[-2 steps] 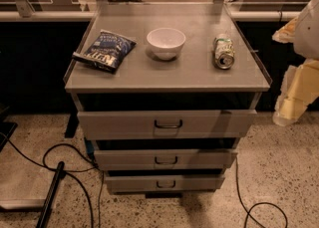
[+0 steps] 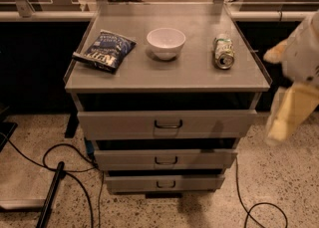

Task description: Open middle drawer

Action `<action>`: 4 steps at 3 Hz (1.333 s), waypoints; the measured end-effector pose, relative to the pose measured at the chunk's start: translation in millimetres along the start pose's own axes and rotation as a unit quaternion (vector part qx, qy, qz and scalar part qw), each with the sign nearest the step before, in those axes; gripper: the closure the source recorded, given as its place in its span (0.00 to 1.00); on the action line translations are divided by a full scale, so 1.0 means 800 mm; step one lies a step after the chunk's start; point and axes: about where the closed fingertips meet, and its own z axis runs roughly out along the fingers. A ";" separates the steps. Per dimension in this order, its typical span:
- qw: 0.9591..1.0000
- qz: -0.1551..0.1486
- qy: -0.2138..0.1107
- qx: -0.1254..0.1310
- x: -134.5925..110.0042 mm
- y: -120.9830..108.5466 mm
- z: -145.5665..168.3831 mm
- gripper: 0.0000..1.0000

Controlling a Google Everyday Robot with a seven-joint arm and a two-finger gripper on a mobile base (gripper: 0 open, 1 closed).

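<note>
In the camera view, the grey desk [image 2: 199,70] sits centre frame with three drawers stacked under its top, and the one to watch is the middle drawer [image 2: 124,160]: a shallow, wide grey metal front, second in the stack, with a small dark loop handle [image 2: 166,161] right at its centre. A dark gap runs along above its front. It sits below the taller top drawer [image 2: 114,123], whose front juts out further, and above the narrower bottom drawer [image 2: 129,183]. Over at the right edge, the end effector [image 2: 288,115] hangs pale and yellowish beside the desk's right corner, well apart from the middle drawer's handle, and I cannot tell whether it is wide or narrow. Up on the desk there is a dark blue chip bag [image 2: 104,50] at left, a white bowl [image 2: 166,42] in the middle and a can [image 2: 224,52] lying on its side at right. A black cable [image 2: 65,148] loops across the speckled floor [image 2: 279,182]
</note>
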 end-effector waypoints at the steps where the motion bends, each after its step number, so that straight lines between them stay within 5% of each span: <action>1: 1.000 -0.004 -0.019 -0.025 -0.010 0.048 0.064 0.00; 2: 0.999 -0.002 -0.004 -0.052 0.004 0.075 0.099 0.00; 4: 0.999 0.018 -0.005 -0.047 0.000 0.087 0.136 0.00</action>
